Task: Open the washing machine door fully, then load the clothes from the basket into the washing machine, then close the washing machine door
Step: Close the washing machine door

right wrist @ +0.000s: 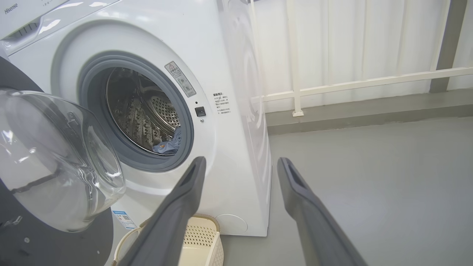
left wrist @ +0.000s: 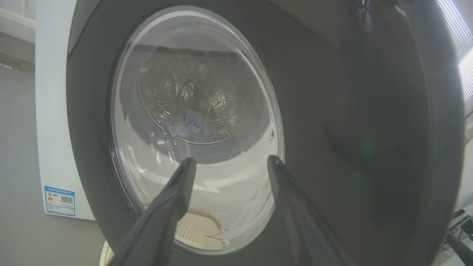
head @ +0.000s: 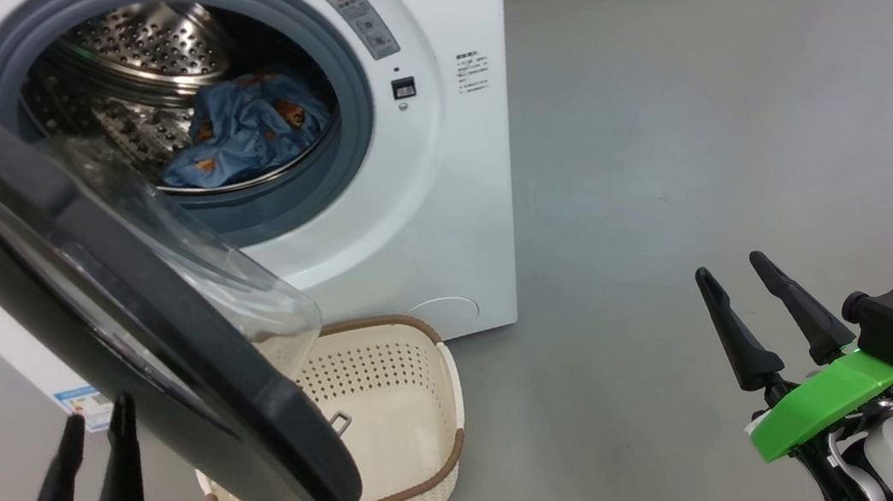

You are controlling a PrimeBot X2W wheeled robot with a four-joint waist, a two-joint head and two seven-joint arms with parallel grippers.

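Ops: Left claw (head: 98, 410), lower left of frame, fingers apart and empty, just beside the outer face of the door (head: 263, 430). It hangs part-swung, running upper left to bottom centre.
Dev: Load?
Ops: Clothes (head: 245, 130) inside the washing machine (head: 440, 200), upper centre. Basket (head: 376, 372) under the door looks empty.
Dev: Then I'd have the left arm push it shut. Right claw (head: 731, 265), lower right, also spread, well apart.

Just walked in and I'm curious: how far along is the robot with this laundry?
Done: the washing machine door stands open, the clothes lie in the drum of the washing machine, and the basket looks empty where it shows. In hand: the left gripper, open, sits at the door's outer face, apparently ready to push. Left: shutting the door. The right gripper hangs open over the floor.
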